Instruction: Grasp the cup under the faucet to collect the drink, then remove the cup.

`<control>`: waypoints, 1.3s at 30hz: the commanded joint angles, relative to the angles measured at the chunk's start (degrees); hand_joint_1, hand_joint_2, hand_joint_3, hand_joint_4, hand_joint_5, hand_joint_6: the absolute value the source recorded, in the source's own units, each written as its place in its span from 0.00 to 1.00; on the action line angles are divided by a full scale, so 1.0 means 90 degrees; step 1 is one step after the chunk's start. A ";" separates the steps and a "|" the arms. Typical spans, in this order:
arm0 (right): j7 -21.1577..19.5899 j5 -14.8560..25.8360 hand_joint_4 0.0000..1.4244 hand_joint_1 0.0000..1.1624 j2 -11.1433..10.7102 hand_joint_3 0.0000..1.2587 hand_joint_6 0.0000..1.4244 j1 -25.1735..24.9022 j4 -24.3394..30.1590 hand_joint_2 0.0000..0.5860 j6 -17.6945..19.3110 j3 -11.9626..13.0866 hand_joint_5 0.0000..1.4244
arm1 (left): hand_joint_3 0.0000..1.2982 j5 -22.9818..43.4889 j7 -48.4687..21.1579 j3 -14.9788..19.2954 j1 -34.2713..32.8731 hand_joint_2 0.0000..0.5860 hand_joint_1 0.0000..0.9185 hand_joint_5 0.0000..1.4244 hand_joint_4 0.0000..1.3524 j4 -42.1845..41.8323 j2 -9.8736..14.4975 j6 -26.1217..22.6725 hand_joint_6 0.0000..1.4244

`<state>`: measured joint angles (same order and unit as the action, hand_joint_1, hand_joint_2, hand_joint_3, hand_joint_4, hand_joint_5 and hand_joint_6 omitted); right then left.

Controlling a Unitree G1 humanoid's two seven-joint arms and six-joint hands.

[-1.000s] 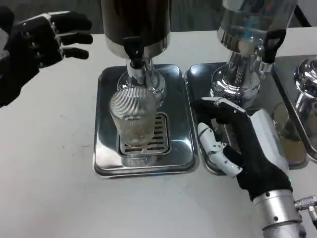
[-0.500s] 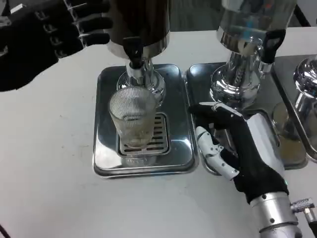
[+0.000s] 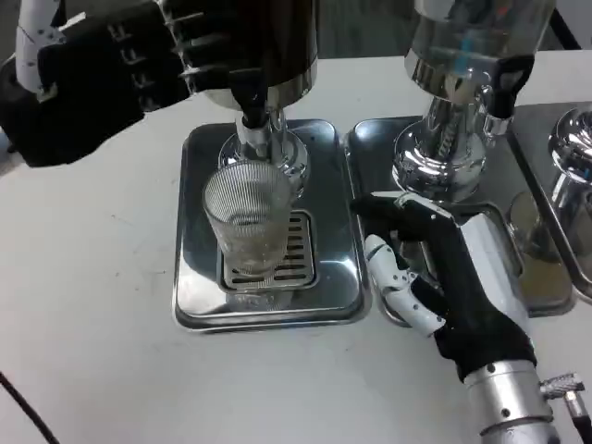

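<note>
Two dispensers are cut off by the top edge of the head view, and the left hand (image 3: 102,74), fingers spread and holding nothing, is seen against the dark dispenser (image 3: 254,46) near the tap (image 3: 250,97). The ribbed clear cup (image 3: 248,227) is set upright on the grate of the steel drip tray (image 3: 199,231), under the tap, its contents hard to judge. The right hand (image 3: 439,277), fingers apart and empty, is held over the left edge of the neighbouring tray (image 3: 370,148) on the white table (image 3: 92,324).

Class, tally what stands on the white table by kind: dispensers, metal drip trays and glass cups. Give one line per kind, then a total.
Dispensers: 3
Metal drip trays: 3
Glass cups: 2, the ribbed cup under the left faucet and a clear one on the neighbouring tray
Total: 8
</note>
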<state>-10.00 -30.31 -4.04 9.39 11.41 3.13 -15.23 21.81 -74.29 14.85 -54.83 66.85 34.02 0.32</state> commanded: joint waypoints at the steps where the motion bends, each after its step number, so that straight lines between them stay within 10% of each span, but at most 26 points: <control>1: -0.0093 0.0076 0.27 0.28 0.0074 0.36 0.24 0.0054 -0.0097 0.80 0.0033 0.0011 0.27 | 0.24 -0.0207 0.0085 -0.0034 -0.0157 0.09 0.00 0.13 0.14 0.0088 -0.0132 0.0141 0.13; 39: -0.0142 0.0245 0.28 0.26 0.0134 0.37 0.25 0.0124 -0.0116 0.78 0.0033 0.0152 0.28 | 0.29 -0.1360 0.0666 -0.0688 0.0233 0.09 0.00 0.13 0.18 0.0006 -0.0765 0.2313 0.09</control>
<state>-11.06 -28.56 -2.80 10.50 10.93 3.13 -14.20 11.18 -68.20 9.91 -54.53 66.74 27.13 20.59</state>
